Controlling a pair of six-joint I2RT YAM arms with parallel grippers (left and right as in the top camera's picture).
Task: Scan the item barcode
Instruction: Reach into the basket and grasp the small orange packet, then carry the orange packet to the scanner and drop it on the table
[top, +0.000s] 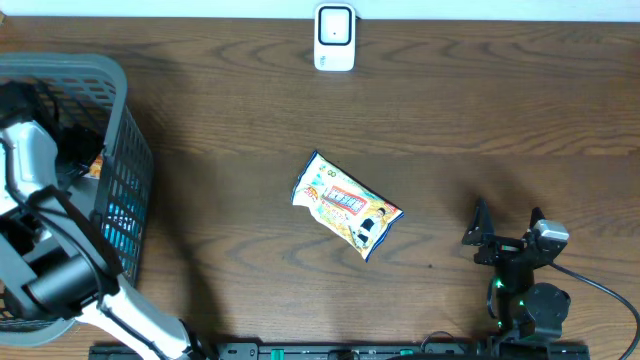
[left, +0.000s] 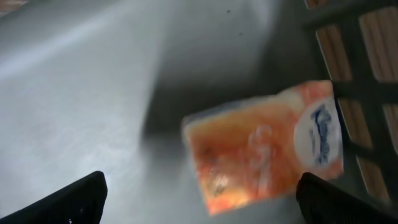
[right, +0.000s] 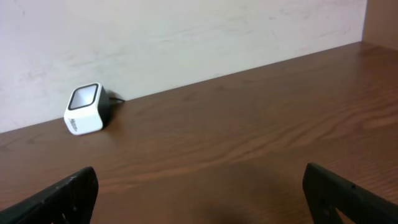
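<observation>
Left gripper (left: 202, 199) agape over orange packet (left: 261, 146) (grey basket wall (left: 367, 90) alongside)

The left arm (top: 30, 165) is made of smooth white shells joined by black cylindrical joints, with a black cable (top: 75, 225) looped across it. The right arm (top: 530, 300) is black throughout, with a small grey block (top: 549, 235) near the wrist, green lights (top: 497, 290) on its body and a thin dark lead (top: 600, 290) trailing off. The left hand (left: 205, 202) and right hand (right: 202, 199) each have two matte black fingers (right: 68, 196) with blunt, angled tips.
</observation>
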